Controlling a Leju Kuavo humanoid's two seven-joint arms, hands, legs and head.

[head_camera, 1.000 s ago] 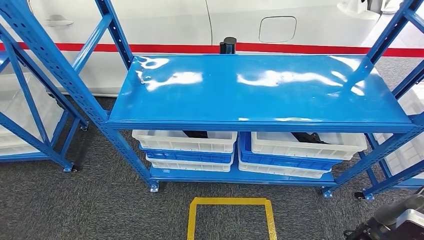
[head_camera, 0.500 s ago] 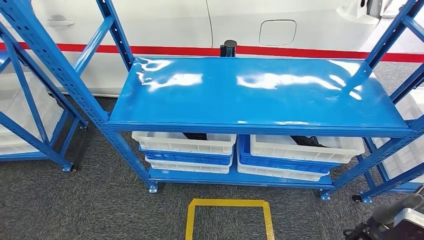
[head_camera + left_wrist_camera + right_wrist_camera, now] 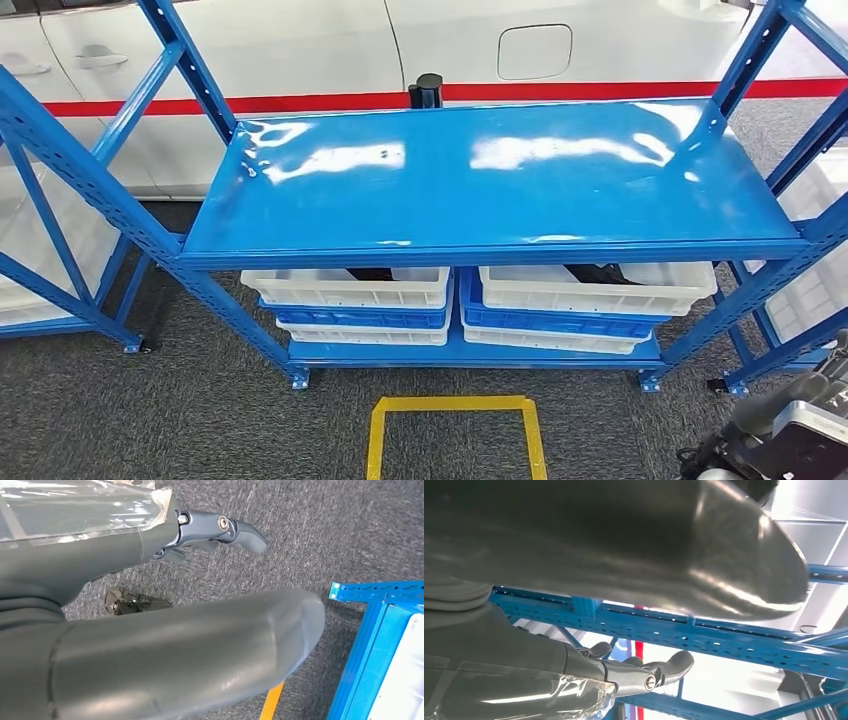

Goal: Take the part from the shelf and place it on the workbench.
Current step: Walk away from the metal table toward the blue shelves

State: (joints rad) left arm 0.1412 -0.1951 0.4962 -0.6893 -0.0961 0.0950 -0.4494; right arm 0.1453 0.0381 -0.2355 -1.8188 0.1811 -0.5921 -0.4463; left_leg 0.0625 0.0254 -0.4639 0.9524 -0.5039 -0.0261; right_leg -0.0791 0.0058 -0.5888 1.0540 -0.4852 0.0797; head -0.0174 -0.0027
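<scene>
The part [image 3: 372, 273] looks to be the dark piece lying in the white bin [image 3: 345, 288] at about 7 o'clock under the blue shelf [image 3: 480, 180], so a reach from here risks knocking the shelf's front edge, which overhangs the bin. Both arms hang low; the left hand [image 3: 210, 532] and the right hand [image 3: 634, 672] hold nothing, fingers loosely extended

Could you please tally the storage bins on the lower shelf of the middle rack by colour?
White bins: 4, top left, lower left, top right, lower right.
Blue bins: 2, left, right.
Total: 6, in two stacks.
</scene>
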